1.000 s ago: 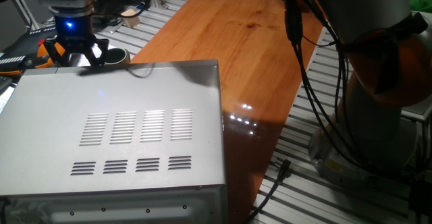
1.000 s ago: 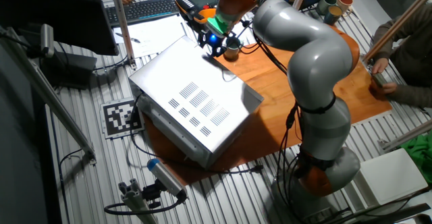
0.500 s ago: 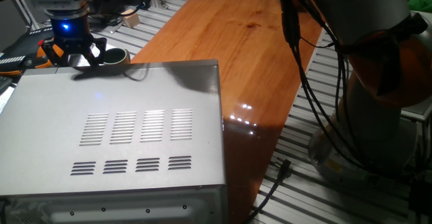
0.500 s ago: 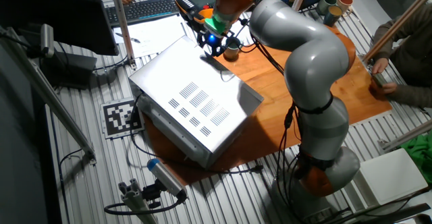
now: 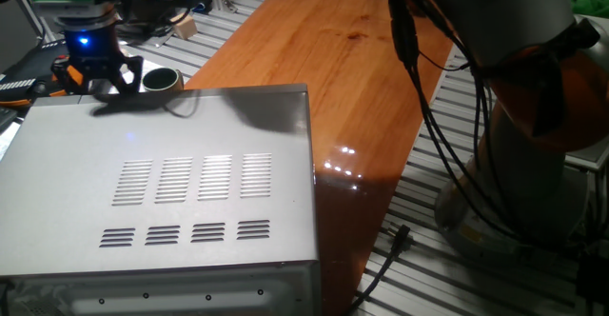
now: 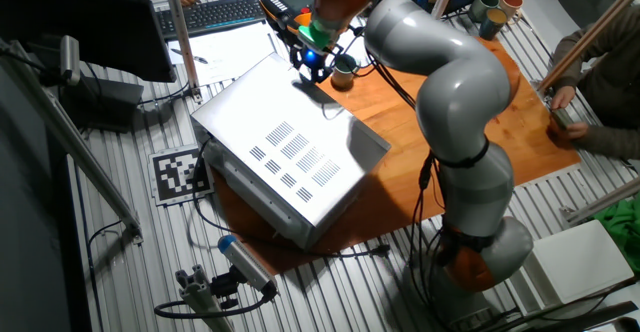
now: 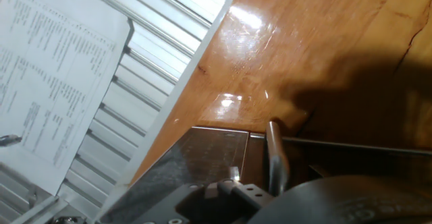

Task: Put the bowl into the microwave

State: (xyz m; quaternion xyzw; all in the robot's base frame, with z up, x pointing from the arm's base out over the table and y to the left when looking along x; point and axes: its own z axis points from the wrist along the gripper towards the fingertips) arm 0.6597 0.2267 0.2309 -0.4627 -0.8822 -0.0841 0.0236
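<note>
We log the bowl (image 5: 162,80) upright on the wooden table (image 5: 324,59), mouth up, just behind the microwave (image 5: 171,183). The microwave lies with its vented panel up, long axis running across the table. Gripper (image 5: 98,78) hovers beside the bowl; jaws part open.

A glossy wooden table (image 5: 324,59) is lying over a ribbed aluminium frame bed (image 6: 130,222), with lamp glare shining on its varnish. A printed marker tag (image 6: 182,172) is sitting on the slats, a keyboard (image 6: 215,12) and printed sheets (image 7: 47,75) are resting at the far side, mugs (image 6: 490,2) are standing together, and black cables (image 5: 385,259) are trailing across the rails.
</note>
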